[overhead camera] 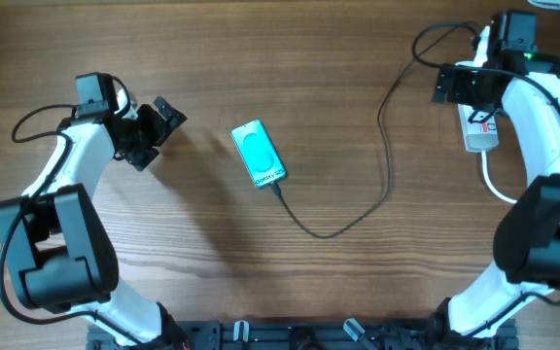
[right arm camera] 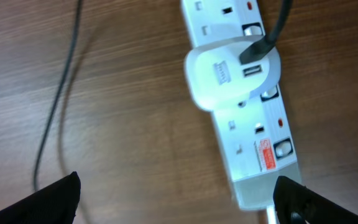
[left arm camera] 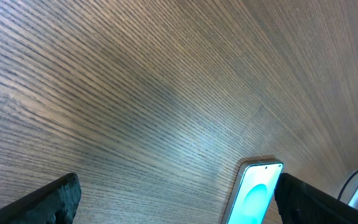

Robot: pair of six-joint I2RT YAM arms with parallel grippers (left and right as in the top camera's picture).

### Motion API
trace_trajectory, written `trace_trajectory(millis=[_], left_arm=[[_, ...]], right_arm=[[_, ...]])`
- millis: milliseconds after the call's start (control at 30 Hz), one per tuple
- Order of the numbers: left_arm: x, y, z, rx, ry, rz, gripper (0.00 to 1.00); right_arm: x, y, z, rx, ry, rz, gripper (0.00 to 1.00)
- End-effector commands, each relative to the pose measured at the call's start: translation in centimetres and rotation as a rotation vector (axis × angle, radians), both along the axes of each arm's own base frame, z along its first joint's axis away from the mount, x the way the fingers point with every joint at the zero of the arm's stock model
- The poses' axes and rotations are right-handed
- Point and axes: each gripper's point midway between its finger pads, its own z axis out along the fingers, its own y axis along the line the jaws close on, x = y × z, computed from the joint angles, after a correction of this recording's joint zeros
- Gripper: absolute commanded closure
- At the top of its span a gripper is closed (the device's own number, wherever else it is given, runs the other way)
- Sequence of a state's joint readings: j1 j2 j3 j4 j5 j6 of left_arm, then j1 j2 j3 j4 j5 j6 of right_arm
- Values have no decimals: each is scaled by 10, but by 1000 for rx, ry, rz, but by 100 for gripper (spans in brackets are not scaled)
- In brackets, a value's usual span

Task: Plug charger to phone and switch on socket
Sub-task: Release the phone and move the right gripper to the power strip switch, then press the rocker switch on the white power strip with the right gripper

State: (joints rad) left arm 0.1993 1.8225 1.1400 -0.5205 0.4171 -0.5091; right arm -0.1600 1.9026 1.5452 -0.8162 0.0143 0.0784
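Observation:
The phone (overhead camera: 259, 153) lies face up mid-table, its light-blue screen lit; it also shows in the left wrist view (left arm camera: 257, 196). The black charger cable (overhead camera: 382, 146) runs from the phone's lower end, where its plug tip sits against the phone, in a loop up to the white adapter (right arm camera: 232, 74) plugged into the white socket strip (right arm camera: 253, 143). The strip shows at the far right in the overhead view (overhead camera: 481, 133). My left gripper (overhead camera: 163, 124) is open and empty, left of the phone. My right gripper (right arm camera: 178, 199) is open and empty above the strip, wrist over it.
The thick white cord (overhead camera: 494, 185) leaves the strip's near end and curves toward the right arm. Bare wooden table (overhead camera: 261, 272) lies between the arms. A black arm cable (overhead camera: 27, 122) loops at the far left.

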Motion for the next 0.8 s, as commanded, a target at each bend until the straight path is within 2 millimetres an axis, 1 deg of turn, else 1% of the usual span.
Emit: trace_trajectory(millis=[0, 33, 100, 167, 200, 267, 300, 367, 467, 533, 600, 733, 767], left_arm=[[2, 0, 1, -4, -8, -8, 0], [1, 0, 1, -4, -7, -8, 0], [1, 0, 1, -4, -7, -8, 0], [2, 0, 1, -4, -8, -8, 0], [2, 0, 1, -4, -8, -8, 0], [1, 0, 1, -4, -7, -8, 0], [2, 0, 1, -4, -8, -8, 0], [1, 0, 1, -4, -7, -8, 0], [1, 0, 1, -4, -7, -8, 0], [2, 0, 1, -4, -8, -8, 0], [2, 0, 1, -4, -8, -8, 0], [1, 0, 1, -4, -7, -8, 0], [1, 0, 1, -4, -7, -8, 0]], right_arm=[[0, -27, -22, 96, 9, -38, 0], [-1, -43, -22, 93, -2, -73, 0], [-1, -70, -19, 89, -37, -143, 0], [-5, -102, -16, 76, -68, -249, 0], [-5, -112, -15, 76, -85, -282, 0], [-7, -125, -16, 76, -95, -313, 0], [-8, -126, -20, 88, -90, -338, 0], [-8, -123, -29, 106, -73, -334, 0], [-7, -116, -55, 149, -29, -314, 0], [-6, -115, -65, 152, -15, -292, 0], [-4, -115, -71, 149, -12, -263, 0], [-3, -116, -73, 145, -21, -261, 0], [-3, -116, -80, 141, -23, -253, 0]])
